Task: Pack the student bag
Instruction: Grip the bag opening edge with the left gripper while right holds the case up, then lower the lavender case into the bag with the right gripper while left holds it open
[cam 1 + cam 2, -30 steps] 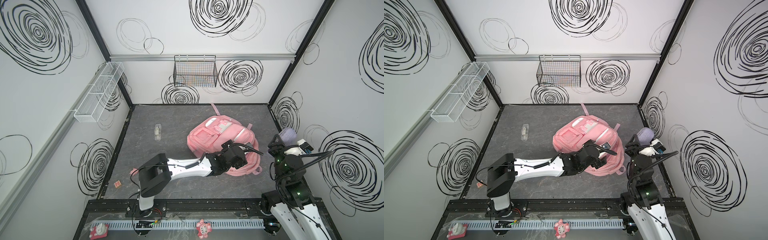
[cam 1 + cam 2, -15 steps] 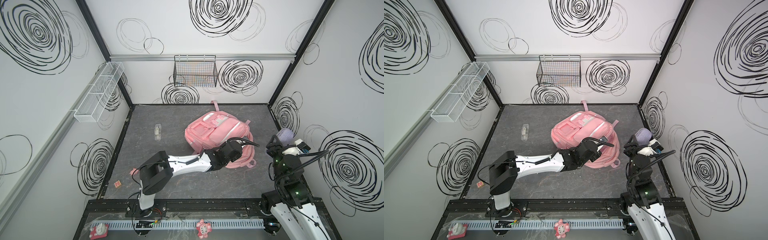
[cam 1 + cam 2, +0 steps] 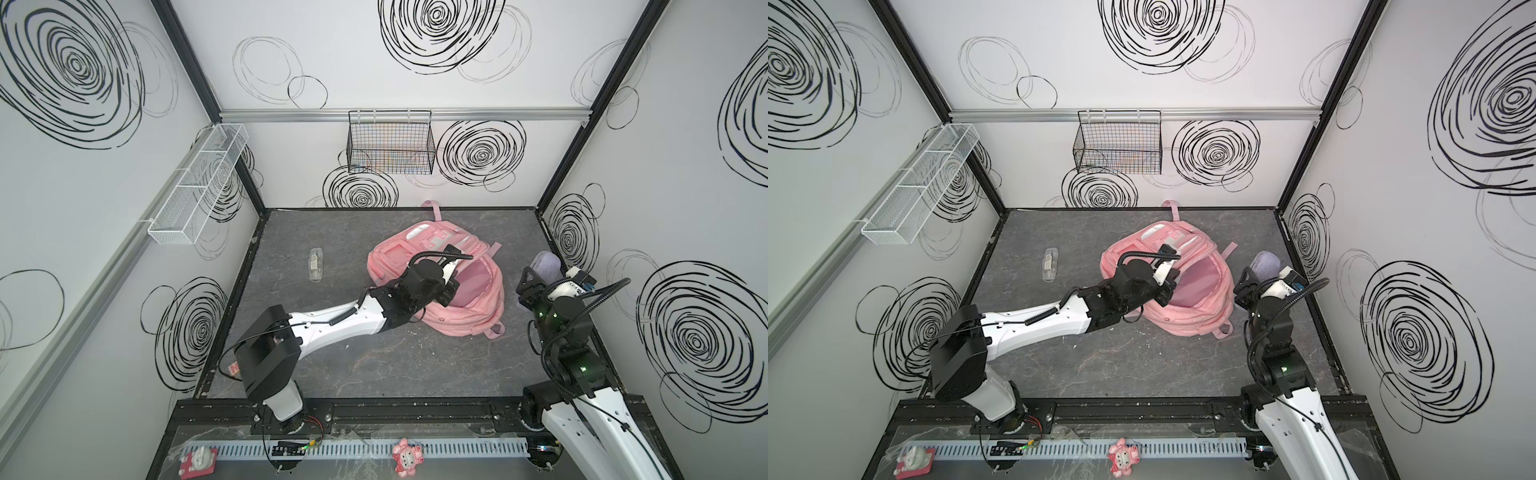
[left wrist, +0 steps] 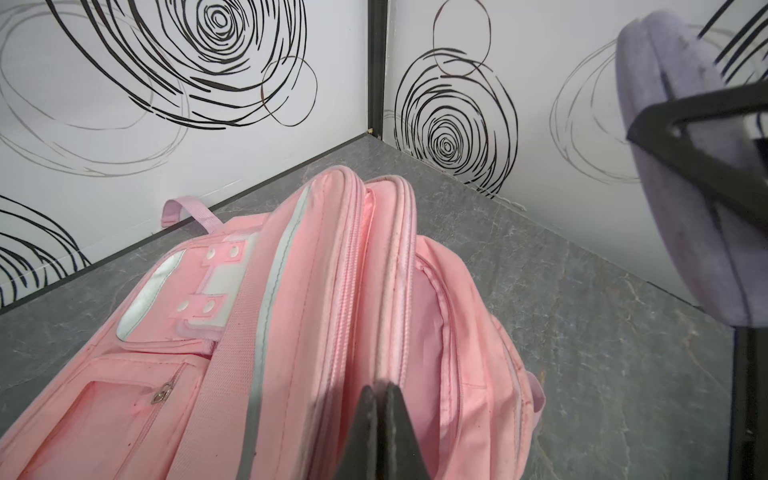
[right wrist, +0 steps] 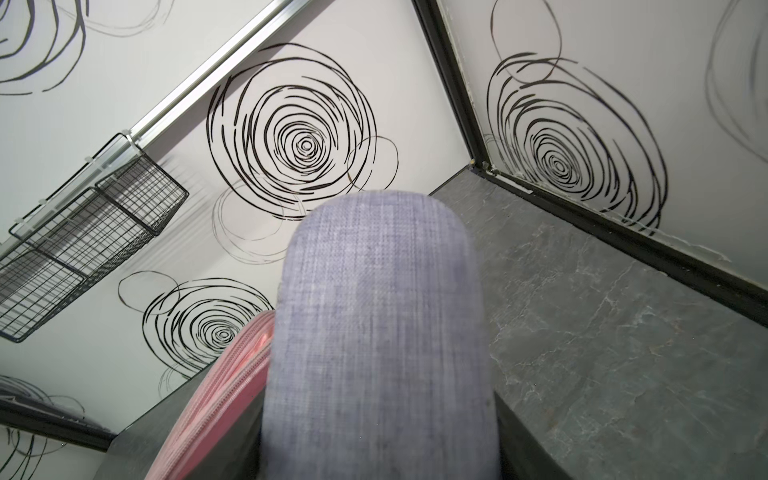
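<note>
At the very front, a pink toy (image 3: 407, 457) and a red and white toy (image 3: 198, 460) are seen on the rail. Behind them the grey bench (image 3: 374, 361) is spread out.

The student bag (image 3: 478, 318) is found on the bench, a little right of the middle and toward the back. It is laid with its front pockets up, and its big zip mouth is open, so the pink inside can be seen. The left pincer (image 4: 379, 388) is pressed together, and the rim of the bag's open mouth is pinched between its fingers.

Just beside the bag on the right, a lilac cloth case (image 5: 374, 332) is held above the bench by the right pincer (image 3: 547, 277), with one rounded end sticking out past the fingers.

Left of the bag and well apart from it, a small clear plastic thing (image 3: 316, 264) is laid flat. A pink strap (image 3: 434, 211) is stretched from the bag toward the back wall.

Farthest back, a black wire basket (image 3: 390, 143) is hung on the back wall, and a white mesh shelf (image 3: 199, 187) is fixed to the left wall.
</note>
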